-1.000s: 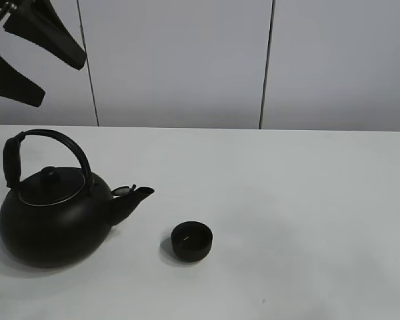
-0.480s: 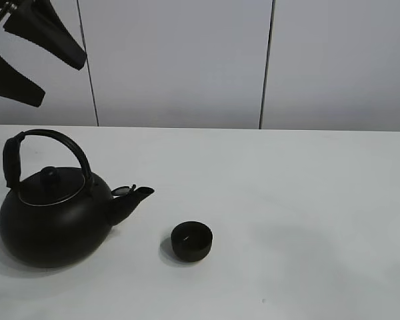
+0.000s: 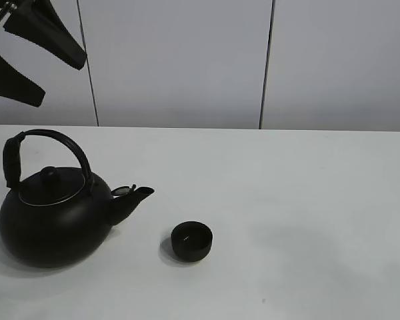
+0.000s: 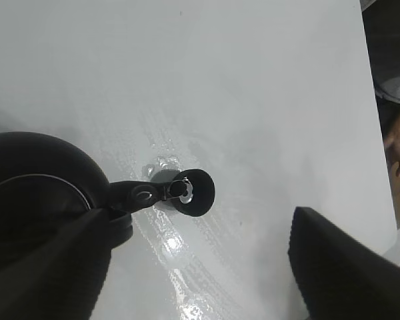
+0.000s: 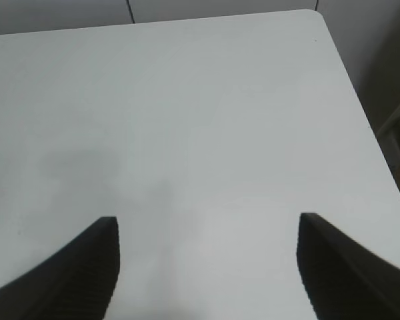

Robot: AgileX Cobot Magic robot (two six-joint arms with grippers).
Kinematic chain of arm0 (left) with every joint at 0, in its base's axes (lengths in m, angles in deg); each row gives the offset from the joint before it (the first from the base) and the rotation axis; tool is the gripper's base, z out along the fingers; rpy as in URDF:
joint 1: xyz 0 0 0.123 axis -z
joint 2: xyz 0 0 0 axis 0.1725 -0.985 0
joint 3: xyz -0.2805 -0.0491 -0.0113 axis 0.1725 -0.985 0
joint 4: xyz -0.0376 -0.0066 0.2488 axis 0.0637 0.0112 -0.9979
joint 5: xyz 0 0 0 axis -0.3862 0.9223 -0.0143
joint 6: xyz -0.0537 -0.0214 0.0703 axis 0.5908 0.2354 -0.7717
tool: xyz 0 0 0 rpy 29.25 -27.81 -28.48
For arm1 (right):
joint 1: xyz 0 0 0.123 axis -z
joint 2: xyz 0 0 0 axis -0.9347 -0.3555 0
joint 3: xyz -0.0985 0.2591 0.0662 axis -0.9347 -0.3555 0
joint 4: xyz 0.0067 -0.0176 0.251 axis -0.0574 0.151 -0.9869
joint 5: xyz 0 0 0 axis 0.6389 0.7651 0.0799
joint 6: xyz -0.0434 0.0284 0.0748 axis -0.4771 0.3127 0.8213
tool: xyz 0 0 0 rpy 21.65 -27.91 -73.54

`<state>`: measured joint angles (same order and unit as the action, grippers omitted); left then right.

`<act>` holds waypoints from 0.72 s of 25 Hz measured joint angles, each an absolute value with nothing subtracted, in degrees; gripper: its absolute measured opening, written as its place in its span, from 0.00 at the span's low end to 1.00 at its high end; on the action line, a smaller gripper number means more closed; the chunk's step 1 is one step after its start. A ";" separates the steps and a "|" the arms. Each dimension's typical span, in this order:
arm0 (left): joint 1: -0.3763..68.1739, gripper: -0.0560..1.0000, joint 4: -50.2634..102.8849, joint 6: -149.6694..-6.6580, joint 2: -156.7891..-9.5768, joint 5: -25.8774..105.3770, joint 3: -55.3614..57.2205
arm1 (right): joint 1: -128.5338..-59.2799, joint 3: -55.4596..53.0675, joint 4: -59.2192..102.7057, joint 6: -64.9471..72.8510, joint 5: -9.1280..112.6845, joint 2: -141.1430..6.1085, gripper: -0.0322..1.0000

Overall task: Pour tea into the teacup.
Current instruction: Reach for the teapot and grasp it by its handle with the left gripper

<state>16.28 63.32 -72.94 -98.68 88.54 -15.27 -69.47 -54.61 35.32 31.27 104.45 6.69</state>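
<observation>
The small matte-black teacup [image 3: 192, 240] stands upright on the white table [image 3: 307, 200], a little right of the kettle's spout [image 3: 135, 198]. The big black kettle [image 3: 53, 217] stands at the left with its arched handle up. My left gripper [image 3: 59, 81] hangs open and empty high above the kettle at the far left. In the left wrist view my left gripper [image 4: 199, 230] is open, with the teacup [image 4: 195, 193] and the kettle [image 4: 40, 193] below it. My right gripper [image 5: 208, 220] is open and empty over bare table, and is out of the exterior view.
Grey wall panels [image 3: 180, 60] stand behind the table. Wet shiny marks [image 4: 167, 240] lie on the table around the cup. The table's right edge [image 5: 350, 87] and a corner show in the right wrist view. A person's hand [image 4: 397, 157] is beyond the table edge.
</observation>
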 joint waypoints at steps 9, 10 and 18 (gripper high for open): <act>16.28 0.56 63.32 -72.94 -98.68 88.54 -15.27 | -69.47 -54.61 35.37 31.27 104.60 6.69 0.53; 16.28 0.56 63.32 -72.94 -98.68 88.54 -15.27 | -69.47 -54.61 35.37 31.27 104.60 6.69 0.53; 16.28 0.56 63.32 -72.94 -98.68 87.94 -15.27 | -69.47 -54.61 35.37 31.27 104.60 6.69 0.53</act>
<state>16.28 63.32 -72.94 -98.68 87.94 -15.27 -69.47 -54.61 35.37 31.27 104.60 6.69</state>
